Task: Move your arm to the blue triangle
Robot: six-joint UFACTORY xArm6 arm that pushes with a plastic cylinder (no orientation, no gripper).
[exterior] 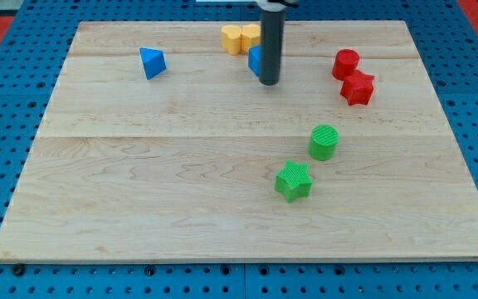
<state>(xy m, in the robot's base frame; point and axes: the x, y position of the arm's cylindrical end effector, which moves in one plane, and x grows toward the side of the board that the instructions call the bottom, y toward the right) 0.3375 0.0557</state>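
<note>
The blue triangle point(152, 63) lies on the wooden board point(139, 183) at the view's upper left. My tip point(270, 82) is at the view's top centre, well to the right of the blue triangle. It stands right in front of a second blue block point(256, 59), which the rod partly hides, so its shape is unclear.
Two yellow blocks point(241, 37) sit together just above the hidden blue block. A red cylinder point(346, 63) and a red star point(358, 88) sit at the upper right. A green cylinder point(324, 142) and a green star point(293, 181) lie right of centre.
</note>
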